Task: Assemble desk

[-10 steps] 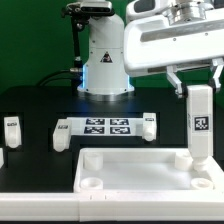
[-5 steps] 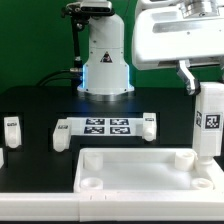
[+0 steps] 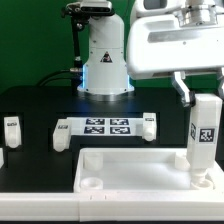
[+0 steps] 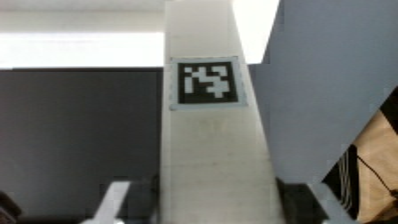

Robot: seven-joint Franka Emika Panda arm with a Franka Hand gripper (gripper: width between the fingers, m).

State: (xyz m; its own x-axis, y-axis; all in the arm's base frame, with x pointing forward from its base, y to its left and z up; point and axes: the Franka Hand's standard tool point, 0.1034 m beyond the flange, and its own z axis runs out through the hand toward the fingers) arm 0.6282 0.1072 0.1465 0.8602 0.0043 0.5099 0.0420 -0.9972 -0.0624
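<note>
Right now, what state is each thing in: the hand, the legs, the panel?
hand: shut on the held leg
held leg: upright, lower end at the panel's near corner hole on the exterior view's right; seating unclear
panel: flat, rim up, near hole on the exterior view's left empty
loose leg: on the table, apart from the panel, ungrasped
marker board: flat on the table

Green backdrop (image 3: 30, 40), black tabletop (image 3: 35, 105), soft even light
</note>
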